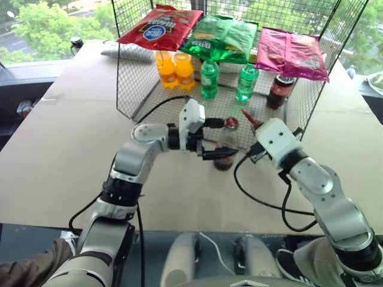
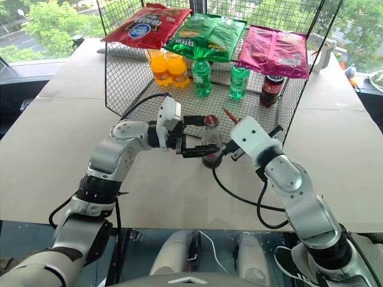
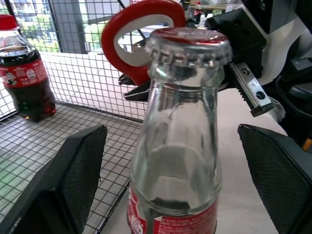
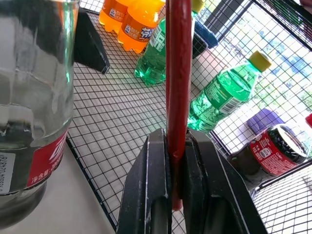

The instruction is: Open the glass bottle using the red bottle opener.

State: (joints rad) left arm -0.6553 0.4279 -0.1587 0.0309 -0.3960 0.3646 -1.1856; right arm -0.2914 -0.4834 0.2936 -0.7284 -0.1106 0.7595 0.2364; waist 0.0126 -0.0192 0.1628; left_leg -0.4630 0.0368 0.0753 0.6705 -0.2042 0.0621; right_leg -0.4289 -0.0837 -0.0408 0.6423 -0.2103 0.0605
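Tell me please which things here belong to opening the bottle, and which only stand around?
Belong to the job:
- glass bottle, cap on, between the open fingers of the left gripper
- red bottle opener, pinched in the right gripper

Only standing around:
- wire basket
- orange bottles
- green bottles
- dark soda bottle
- snack bags

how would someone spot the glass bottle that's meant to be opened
Start at the black wire mesh cage on the cardboard-covered table, then look just outside its open front. The small clear glass bottle stands there alone between the left gripper's open fingers. Unlike the plastic bottles inside, it has a crimped metal cap.
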